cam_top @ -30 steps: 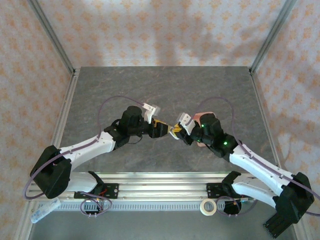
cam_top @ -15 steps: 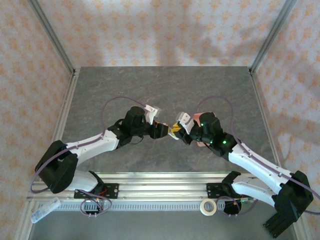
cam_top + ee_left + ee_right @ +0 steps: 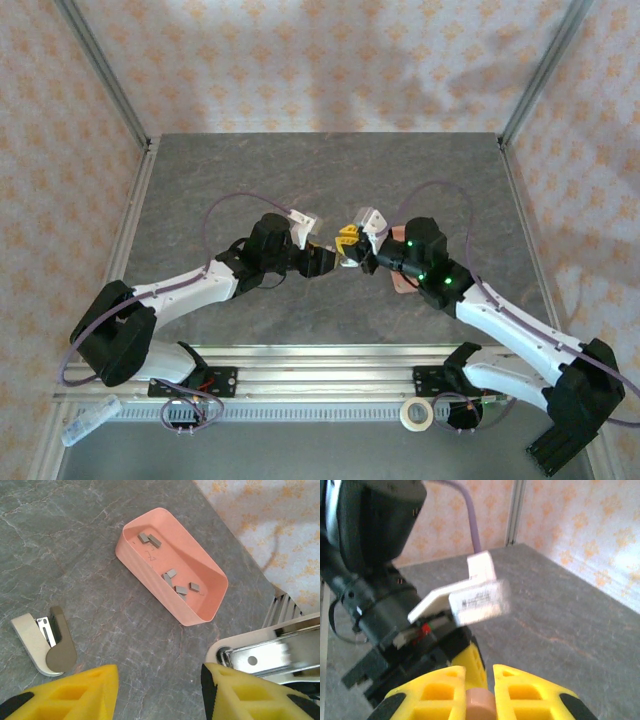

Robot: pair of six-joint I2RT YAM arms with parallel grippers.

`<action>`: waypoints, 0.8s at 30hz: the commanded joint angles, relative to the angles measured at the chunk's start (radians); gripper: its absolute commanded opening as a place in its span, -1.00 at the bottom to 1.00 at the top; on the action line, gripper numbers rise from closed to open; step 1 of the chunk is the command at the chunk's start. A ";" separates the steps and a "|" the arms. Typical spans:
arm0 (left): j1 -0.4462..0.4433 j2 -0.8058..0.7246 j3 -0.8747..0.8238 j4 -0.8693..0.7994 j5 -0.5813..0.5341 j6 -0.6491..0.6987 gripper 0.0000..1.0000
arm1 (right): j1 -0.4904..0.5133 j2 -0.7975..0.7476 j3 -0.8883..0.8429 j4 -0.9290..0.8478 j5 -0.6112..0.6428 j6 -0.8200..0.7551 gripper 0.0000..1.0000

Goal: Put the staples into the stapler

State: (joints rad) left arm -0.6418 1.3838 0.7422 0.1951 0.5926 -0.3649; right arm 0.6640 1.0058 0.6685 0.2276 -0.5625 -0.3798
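Several grey staples [image 3: 172, 577] lie in a pink tray [image 3: 145, 575] on the stone table; from above the tray [image 3: 404, 284] peeks out under the right arm. My left gripper [image 3: 160, 680] [image 3: 328, 260] is open over bare table. A white and chrome stapler [image 3: 270, 652], blurred, sits just past its right finger. My right gripper [image 3: 479, 680] [image 3: 348, 240] faces the left one, raised slightly, and is shut on a tan rounded piece [image 3: 480, 705], apparently part of the stapler. Most of the stapler is hidden from above by the two grippers.
A small white piece with a grey lever [image 3: 45, 645] lies on the table left of the tray. The left wrist's white camera block [image 3: 475, 597] hangs close in front of the right fingers. A tape roll [image 3: 415, 413] rests on the front rail.
The right gripper has lifted and shifted toward the back and slightly left, farther above the left gripper's tips. The left arm stretched forward earlier and has hardly moved since.
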 commanded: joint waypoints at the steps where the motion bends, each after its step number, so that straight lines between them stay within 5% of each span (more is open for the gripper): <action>1: -0.024 0.009 -0.008 0.072 0.030 -0.002 -0.03 | -0.006 0.013 0.031 0.151 -0.002 0.041 -1.00; 16: -0.032 -0.081 -0.177 0.380 -0.014 0.038 0.01 | -0.116 0.035 -0.006 0.220 -0.113 0.108 -1.00; 20: -0.032 -0.116 -0.270 0.565 -0.001 0.142 0.09 | -0.164 0.026 0.000 0.168 -0.191 0.081 -1.00; 24: -0.032 -0.136 -0.268 0.541 0.031 0.331 0.13 | -0.202 0.022 0.021 0.099 -0.290 0.042 -1.00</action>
State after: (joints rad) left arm -0.6678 1.2743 0.4660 0.6426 0.5972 -0.2081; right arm 0.4801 1.0550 0.6621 0.3630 -0.7429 -0.2977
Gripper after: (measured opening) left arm 0.565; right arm 0.136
